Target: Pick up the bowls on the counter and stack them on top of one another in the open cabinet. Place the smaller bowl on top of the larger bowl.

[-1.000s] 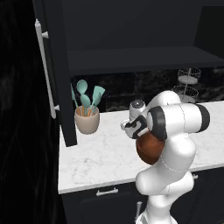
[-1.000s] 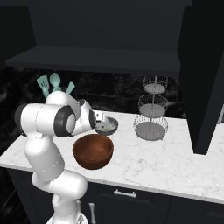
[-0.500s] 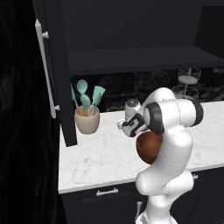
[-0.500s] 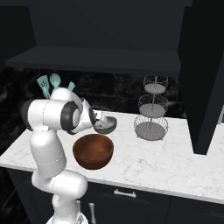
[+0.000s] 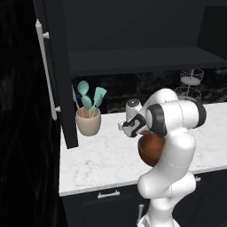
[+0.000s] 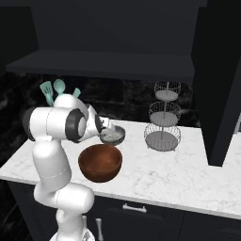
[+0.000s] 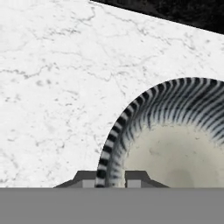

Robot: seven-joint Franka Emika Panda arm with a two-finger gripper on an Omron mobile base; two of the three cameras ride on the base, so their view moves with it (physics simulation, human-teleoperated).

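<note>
The smaller bowl (image 6: pixel 113 135), grey with a speckled pale inside (image 7: pixel 175 153), sits just behind the larger bowl (image 6: pixel 100 162). My gripper (image 7: pixel 111 178) is shut on the smaller bowl's left rim, one finger inside and one outside. From the right base view the gripper (image 6: pixel 103 129) comes at it from the left. I cannot tell whether the small bowl rests on the counter (image 6: pixel 188 174) or hangs just over it. The reddish-brown larger bowl (image 5: pixel 150 148) stands on the counter, partly hidden by my arm. The open cabinet shelf (image 5: pixel 142 60) runs above, with its door (image 5: pixel 55 88) swung out at the left.
A beige crock with teal spoons (image 5: pixel 88 119) stands at the counter's back left, beside the cabinet door with its long handle (image 5: pixel 44 66). A three-tier wire basket stand (image 6: pixel 162 120) stands at the back right. A dark tall panel (image 6: pixel 219 80) rises at the far right.
The hand with the smaller bowl in it has edged slightly to the left in the left base view, and the arm's elbow has shifted a little. The larger bowl has not moved.
</note>
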